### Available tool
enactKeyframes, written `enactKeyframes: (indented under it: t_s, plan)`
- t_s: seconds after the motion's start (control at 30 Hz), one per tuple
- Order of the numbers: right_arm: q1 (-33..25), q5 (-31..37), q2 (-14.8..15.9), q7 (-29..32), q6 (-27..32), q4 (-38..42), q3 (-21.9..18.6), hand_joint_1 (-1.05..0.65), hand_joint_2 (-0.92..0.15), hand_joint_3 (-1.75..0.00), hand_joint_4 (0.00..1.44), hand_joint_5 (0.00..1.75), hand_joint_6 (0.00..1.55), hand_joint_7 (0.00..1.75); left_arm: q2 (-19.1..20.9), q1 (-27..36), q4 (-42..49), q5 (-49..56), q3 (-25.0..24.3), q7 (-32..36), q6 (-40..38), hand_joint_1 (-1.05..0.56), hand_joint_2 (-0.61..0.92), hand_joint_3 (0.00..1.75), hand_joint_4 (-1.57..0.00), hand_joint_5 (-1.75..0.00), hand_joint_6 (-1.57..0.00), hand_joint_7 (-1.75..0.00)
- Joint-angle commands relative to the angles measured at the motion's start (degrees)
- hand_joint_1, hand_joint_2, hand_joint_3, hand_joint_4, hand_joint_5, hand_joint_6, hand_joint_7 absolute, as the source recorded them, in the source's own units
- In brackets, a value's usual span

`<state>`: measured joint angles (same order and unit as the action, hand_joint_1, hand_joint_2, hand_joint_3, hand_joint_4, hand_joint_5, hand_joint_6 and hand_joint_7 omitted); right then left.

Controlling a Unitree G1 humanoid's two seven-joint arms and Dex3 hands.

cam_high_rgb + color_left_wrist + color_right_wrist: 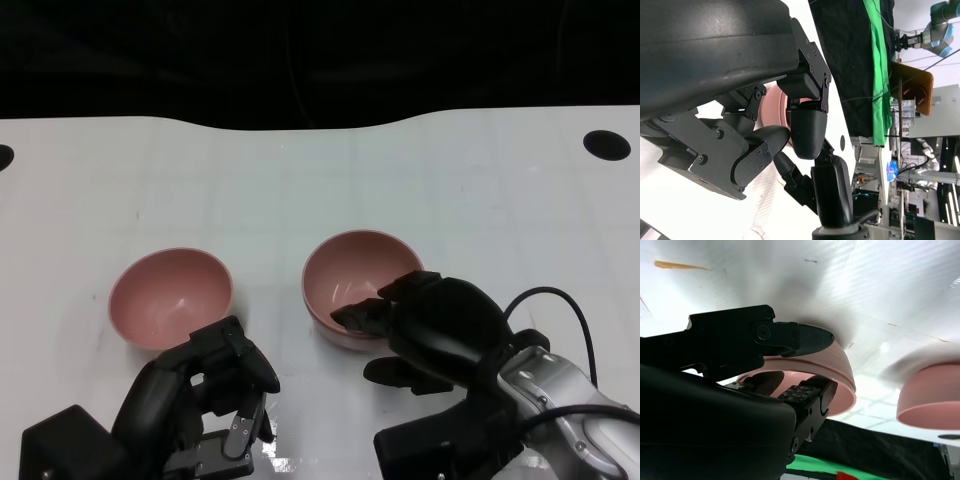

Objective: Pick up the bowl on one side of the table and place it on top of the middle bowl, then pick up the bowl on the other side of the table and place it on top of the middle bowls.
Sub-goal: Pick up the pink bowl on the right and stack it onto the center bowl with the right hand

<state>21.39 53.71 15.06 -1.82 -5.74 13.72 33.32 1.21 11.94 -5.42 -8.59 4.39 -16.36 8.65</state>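
Your right robot hand (400,325) loosely straddles the rim of the centre bowl (355,272). Your left robot hand (222,375), lower left, sits fingers curled, empty, beside the left bowl (170,292).

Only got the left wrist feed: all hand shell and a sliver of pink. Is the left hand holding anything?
Observer: No. In the head view the left hand has its fingers curled with nothing in them, and it sits just short of the left bowl.
Operator: And the right hand?
Observer: The right hand loosely straddles the near rim of the right bowl. The right wrist view shows fingers inside the rim and one outside. I can't tell whether the bowl is off the table.
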Motion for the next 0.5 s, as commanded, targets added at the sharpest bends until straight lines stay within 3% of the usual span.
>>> enactKeyframes:
  t_s: [0.03, 0.23, 0.5]
  plan:
    - [-1.9, -1.2, 1.3, 1.6, 0.0, -3.8, -2.2, -0.76, -0.92, -0.39, 0.23, 0.20, 0.34, 0.01, 0.5, 0.3, -0.8, 0.3, -0.3, 0.7, -0.6, -0.11, 0.51, 1.24, -0.79, -1.75, -0.70, -1.49]
    - [-4.8, -1.5, 1.3, 4.3, 0.1, -8.4, -4.3, -0.74, -0.92, -0.33, 0.26, 0.24, 0.37, 0.02, 0.6, 0.1, -0.3, 0.8, -0.3, 0.8, 0.1, -0.11, 0.51, 1.25, -0.79, -1.75, -0.70, -1.49]
    - [-8.4, -2.6, 2.1, 6.3, -1.2, -12.0, -6.5, -0.71, -0.92, -0.31, 0.18, 0.30, 0.30, 0.00, 0.5, 0.1, -0.3, 0.0, -0.4, 0.7, -0.2, -0.10, 0.50, 1.26, -0.79, -1.75, -0.70, -1.50]
